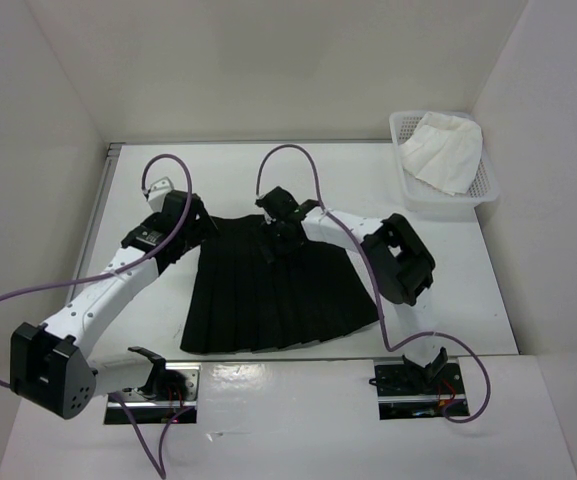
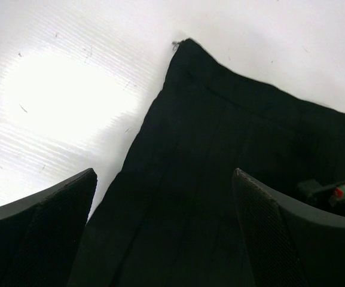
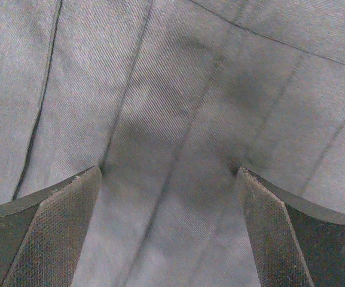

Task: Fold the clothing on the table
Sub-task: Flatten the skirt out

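Lying flat near the middle of the table [image 1: 448, 270], the skirt [image 1: 278, 295] has its narrow waistband toward the far edge and its hem toward the arms. The left claw [image 2: 163, 179] hovers wide open over the waistband's left corner, one finger above bare tabletop and one above cloth, apparently placed to pinch that corner. The right claw [image 3: 169, 173], equally wide, presses both fingertips into the fabric near the waistband, dimpling it, probably to gather a grip. Neither holds anything.
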Controlling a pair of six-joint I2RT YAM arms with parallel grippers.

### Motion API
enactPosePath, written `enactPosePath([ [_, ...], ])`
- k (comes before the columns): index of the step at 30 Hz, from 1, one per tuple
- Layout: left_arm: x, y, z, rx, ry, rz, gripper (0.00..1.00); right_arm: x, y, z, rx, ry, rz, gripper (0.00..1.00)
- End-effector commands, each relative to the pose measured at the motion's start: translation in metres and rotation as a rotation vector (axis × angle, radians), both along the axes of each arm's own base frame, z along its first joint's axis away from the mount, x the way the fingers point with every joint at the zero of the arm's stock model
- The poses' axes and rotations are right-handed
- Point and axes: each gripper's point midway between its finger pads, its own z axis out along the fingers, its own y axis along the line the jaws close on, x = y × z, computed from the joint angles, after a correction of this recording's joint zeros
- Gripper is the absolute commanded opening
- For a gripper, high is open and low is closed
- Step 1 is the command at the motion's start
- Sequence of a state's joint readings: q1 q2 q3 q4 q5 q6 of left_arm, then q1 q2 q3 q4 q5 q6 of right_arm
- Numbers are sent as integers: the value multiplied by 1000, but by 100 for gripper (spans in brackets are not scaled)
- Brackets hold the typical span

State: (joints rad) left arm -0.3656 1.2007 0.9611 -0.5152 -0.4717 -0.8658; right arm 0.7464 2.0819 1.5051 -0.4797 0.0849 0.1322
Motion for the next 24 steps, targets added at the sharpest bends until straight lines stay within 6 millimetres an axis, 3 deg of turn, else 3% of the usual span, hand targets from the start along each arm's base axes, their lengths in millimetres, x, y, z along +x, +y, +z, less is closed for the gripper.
enactPosePath([
  [1, 18, -5, 16, 11, -69, -24, 100, 0, -17, 59, 85, 15, 66, 98],
  [3, 29, -10, 18, 28, -77, -57, 100, 19, -25, 84, 136, -21, 57, 98],
  [8, 54, -17, 14, 110, -49, -123, 100, 53, -61, 102, 151, -112, 21, 98],
  [9, 61, -18, 3, 142, -19, -145, 100, 54, -67, 99, 155, -101, 12, 98],
  [11, 74, -20, 1, 153, -11, -164, 99, 65, -76, 102, 163, -127, 10, 98],
  [14, 91, -19, -25, 152, 45, -208, 96, 76, -97, 88, 156, -108, -11, 94],
  [17, 101, -11, -29, 136, 41, -241, 93, 79, -110, 76, 146, -84, -27, 90],
  [21, 110, 22, -40, 125, 54, -240, 84, 85, -117, 70, 139, -92, -16, 85],
  [24, 120, 30, -45, 108, 38, -288, 79, 84, -117, 66, 156, -73, -10, 81],
])
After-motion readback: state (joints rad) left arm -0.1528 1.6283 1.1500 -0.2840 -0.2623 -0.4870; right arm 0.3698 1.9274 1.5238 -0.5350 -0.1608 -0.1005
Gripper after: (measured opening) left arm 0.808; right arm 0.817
